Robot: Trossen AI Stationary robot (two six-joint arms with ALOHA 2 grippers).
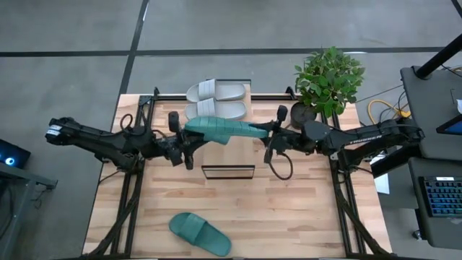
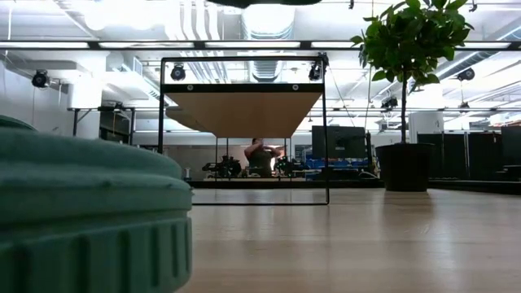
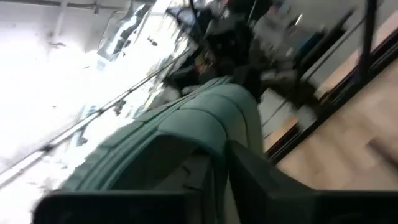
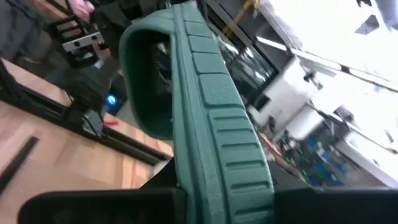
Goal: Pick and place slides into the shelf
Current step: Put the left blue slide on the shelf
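While both arms reach in from the sides, they hold one teal slide up in the air between them, over the middle of the table. The left gripper pinches its left end. The right gripper pinches its right end. Just beyond it, two pale slides lie side by side on the shelf at the far edge. Another teal slide lies on the near part of the table. A potted plant stands far right.
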